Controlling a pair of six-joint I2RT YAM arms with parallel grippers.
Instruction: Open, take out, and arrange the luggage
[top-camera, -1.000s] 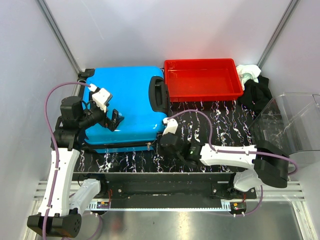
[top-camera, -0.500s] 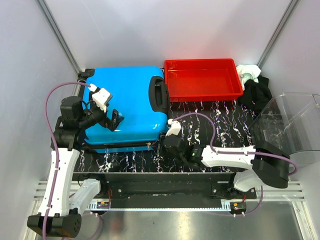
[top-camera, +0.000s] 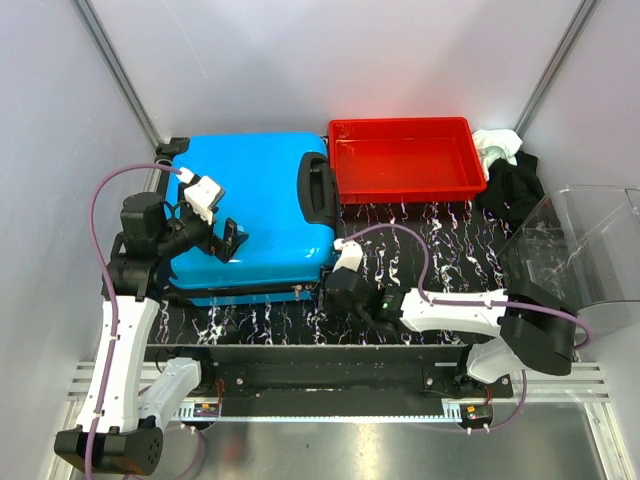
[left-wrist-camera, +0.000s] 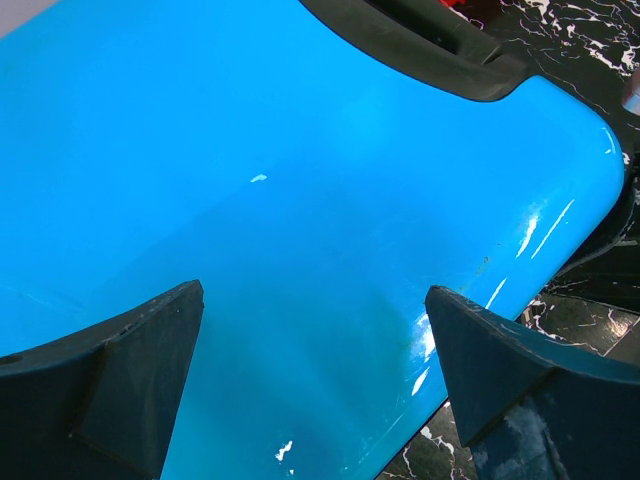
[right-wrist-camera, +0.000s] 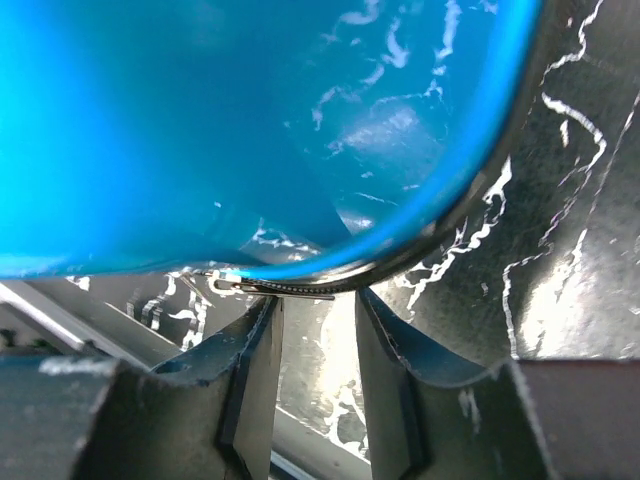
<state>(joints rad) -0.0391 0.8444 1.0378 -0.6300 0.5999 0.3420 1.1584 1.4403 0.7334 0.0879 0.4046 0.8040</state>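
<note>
Checking the top view: the large bright blue hard-shell suitcase (top-camera: 255, 200) lies flat and closed on the far-left part of the black marbled desk (top-camera: 430, 225). Its long axis runs left-to-right, and the end with the black side handle (top-camera: 316, 190) sits just beside the red plastic tray (top-camera: 405, 165). Left hand (top-camera: 228, 242) hovers over the shell near its front edge. Right hand (top-camera: 328, 284) sits low at the near-right corner, pointing into the seam, so it's the nearer one to the zip.

Left wrist view: left hand (left-wrist-camera: 315, 350) is released, fingers (left-wrist-camera: 110, 390) spread wide with nothing between them. Blue shell is right below; can't tell if there's contact.

Right wrist view: right hand (right-wrist-camera: 318, 335) is parted only narrowly and grasps nothing. The rounded suitcase corner fills the upper frame. A thin metal zipper pull (right-wrist-camera: 275, 289) lies along the seam just beyond the fingertips (right-wrist-camera: 255, 350), crosswise to the gap and offset to one side.

Judgement: we're on the opening step and the zip is not yet run. The pull is just ahead of the right hand but off to one side, so the next move needs a small sideways correction, an advance, then a pinch. Risk: the thin tab lies flat against the shell and slips out.
</note>
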